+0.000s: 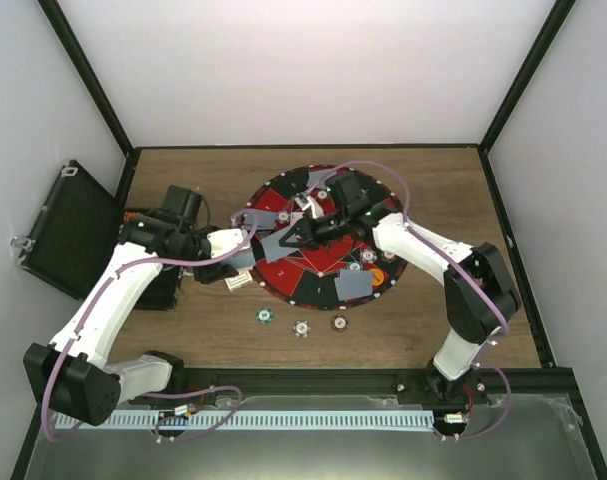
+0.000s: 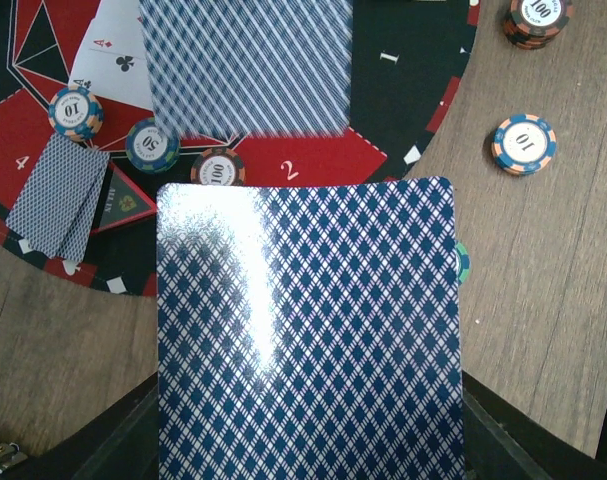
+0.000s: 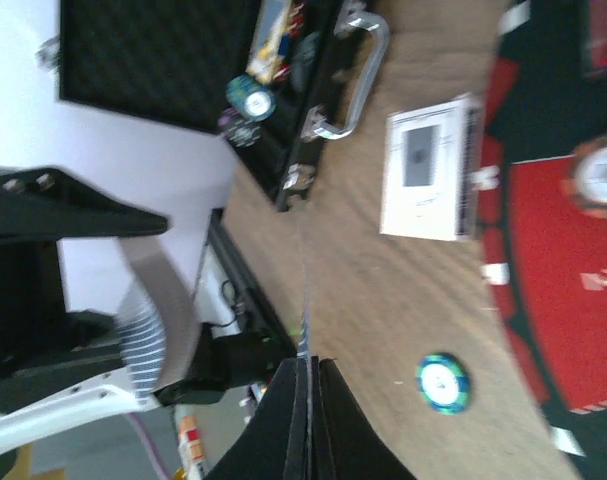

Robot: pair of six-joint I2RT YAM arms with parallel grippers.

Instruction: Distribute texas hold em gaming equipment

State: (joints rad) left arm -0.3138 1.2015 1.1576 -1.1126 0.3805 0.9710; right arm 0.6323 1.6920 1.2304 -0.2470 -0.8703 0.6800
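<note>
My left gripper (image 1: 235, 246) is shut on a deck of playing cards (image 2: 308, 340) with blue diamond backs, at the left rim of the mat; the deck hides its fingers. My right gripper (image 3: 307, 375) is shut on a single playing card (image 3: 305, 300), seen edge-on. That card shows blurred just beyond the deck (image 2: 248, 65). Both grippers meet over the mat's left side (image 1: 281, 241). On the mat lie poker chips (image 2: 151, 145), a face-down pair of cards (image 2: 58, 195) and an ace of clubs (image 2: 113, 65). Three chips (image 1: 301, 327) rest on the wood in front of the mat.
The round red-and-black mat (image 1: 323, 285) lies mid-table. An open black case (image 1: 68, 225) stands at the left edge, its metal handle (image 3: 353, 70) towards the table. A white card box (image 3: 428, 170) lies on the wood beside the mat. More chips (image 2: 524, 143) sit off the mat.
</note>
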